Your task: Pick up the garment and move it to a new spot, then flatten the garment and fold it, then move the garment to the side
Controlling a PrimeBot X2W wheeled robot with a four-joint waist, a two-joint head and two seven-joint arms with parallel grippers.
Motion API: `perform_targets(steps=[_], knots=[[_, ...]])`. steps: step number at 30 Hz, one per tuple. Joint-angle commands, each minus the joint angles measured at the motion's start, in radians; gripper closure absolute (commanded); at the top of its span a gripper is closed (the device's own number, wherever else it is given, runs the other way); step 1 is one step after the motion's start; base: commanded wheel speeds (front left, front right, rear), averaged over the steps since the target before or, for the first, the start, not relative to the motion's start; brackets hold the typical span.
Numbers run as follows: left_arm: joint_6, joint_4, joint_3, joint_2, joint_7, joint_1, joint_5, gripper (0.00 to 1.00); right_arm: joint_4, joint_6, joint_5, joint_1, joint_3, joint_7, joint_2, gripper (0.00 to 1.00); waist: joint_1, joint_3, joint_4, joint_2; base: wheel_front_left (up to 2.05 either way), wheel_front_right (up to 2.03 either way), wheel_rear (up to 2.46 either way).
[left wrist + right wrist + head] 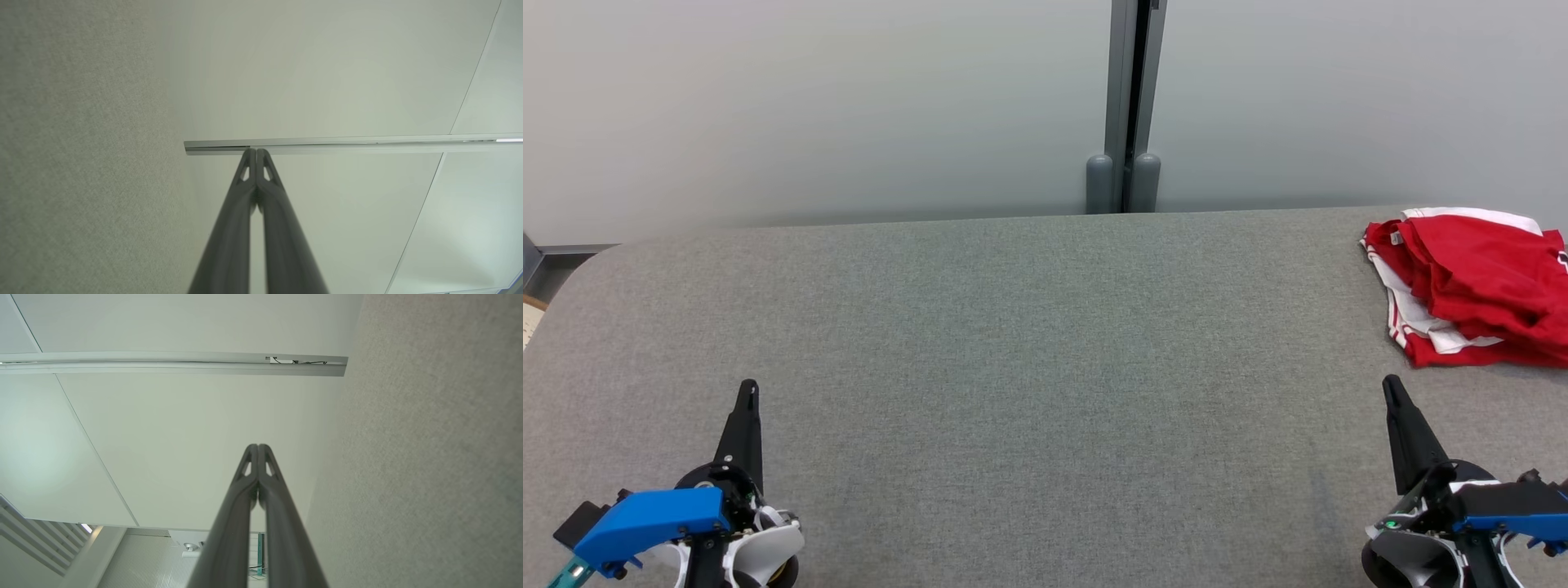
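While the left gripper (749,390) and right gripper (1390,385) rest closed and empty, the garment (1474,286) lies folded.
Red-and-white, it sits at the far-right edge of the grey table (1013,343), near but apart from the right gripper.

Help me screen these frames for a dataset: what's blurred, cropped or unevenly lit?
Head view: soft, even light, sharp; the red garment is cropped by the right edge, and dim shade lines the far edge of the grey table. Left wrist view: the shut left gripper is crisp at its tips, blurred near the bottom edge. Right wrist view: the right gripper blurs likewise.
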Motion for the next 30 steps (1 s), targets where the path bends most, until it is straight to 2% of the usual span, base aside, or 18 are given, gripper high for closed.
perform_targets(steps=[1, 30], knots=[[-0.01, -0.005, 0.003, 0.001, 0.005, -0.011, -0.01, 1.0, 0.002, 0.0, 0.012, -0.014, -0.004, 0.003, 0.0, 1.0, 0.0, 0.0, 0.0, 0.0, 0.0, 0.0, 0.0], [-0.01, -0.005, 0.002, 0.001, 0.005, -0.011, -0.011, 1.0, 0.002, 0.0, 0.011, -0.014, -0.003, 0.003, 0.0, 1.0, 0.0, 0.0, 0.0, 0.0, 0.0, 0.0, 0.0]])
